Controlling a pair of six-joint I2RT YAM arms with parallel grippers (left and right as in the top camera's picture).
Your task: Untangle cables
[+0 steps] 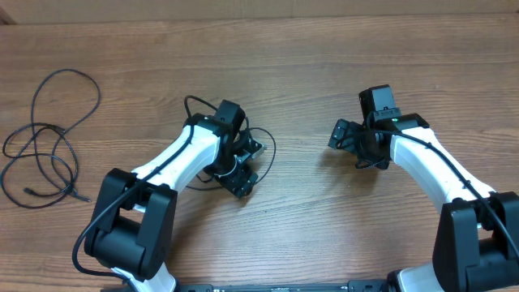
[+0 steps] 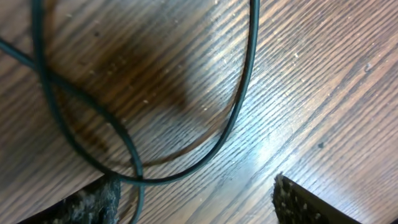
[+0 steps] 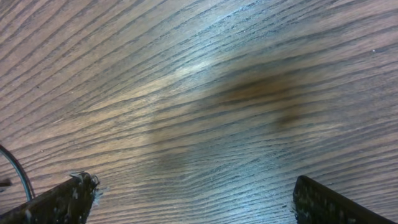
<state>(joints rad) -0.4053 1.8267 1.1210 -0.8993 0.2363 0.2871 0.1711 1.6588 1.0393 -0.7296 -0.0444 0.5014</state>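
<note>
A tangle of thin black cables [image 1: 49, 138] lies in loose loops at the far left of the table. Another thin black cable [image 1: 273, 146] loops around my left gripper [image 1: 250, 166], which is low over the table near the middle. In the left wrist view this cable [image 2: 239, 106] forms a crossed loop on the wood just ahead of the open jaws [image 2: 196, 199], passing by the left fingertip. My right gripper [image 1: 340, 136] is open and empty over bare wood [image 3: 196, 199].
The table is brown wood grain [image 1: 324, 49]. A thin dark strand [image 3: 15, 168] shows at the left edge of the right wrist view; I cannot tell what it belongs to. Both arm bases stand at the front edge.
</note>
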